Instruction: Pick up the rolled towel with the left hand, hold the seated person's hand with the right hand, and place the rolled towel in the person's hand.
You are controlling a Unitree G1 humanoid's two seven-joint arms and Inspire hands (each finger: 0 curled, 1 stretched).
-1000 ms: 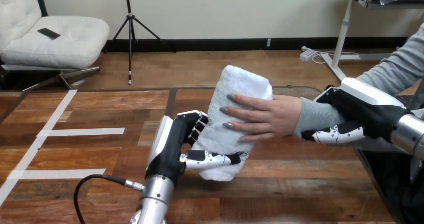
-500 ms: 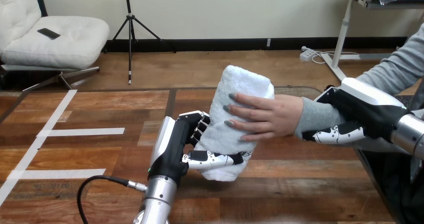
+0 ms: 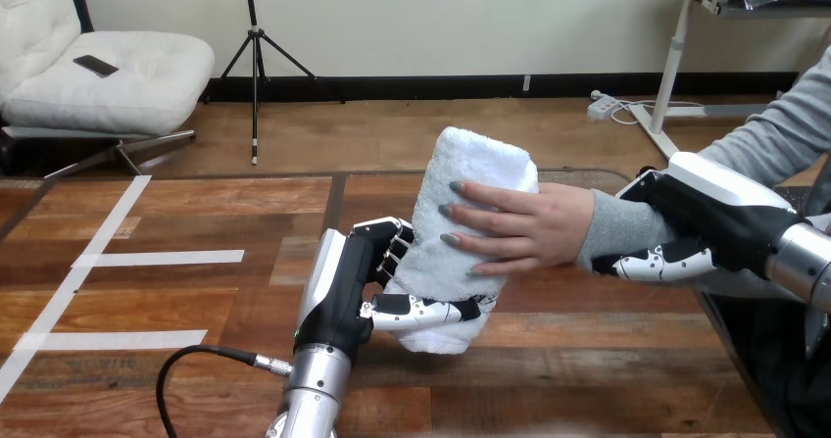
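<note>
The left hand (image 3: pixel 345 283) is up over the table (image 3: pixel 196 213), with its fingers and thumb wrapped tight round the bottom of the rolled towel (image 3: pixel 475 169). The towel leans toward 1 o'clock. The person's hand (image 3: pixel 524 227) grips it from 3 o'clock. Farther out at 3 o'clock, the right hand (image 3: pixel 713 215) is curled round the person's wrist (image 3: pixel 612 227).

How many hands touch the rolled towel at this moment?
2. The left hand grips the lower end of the rolled towel; the person's hand lies across its middle. The right hand holds the person's wrist instead.
</note>
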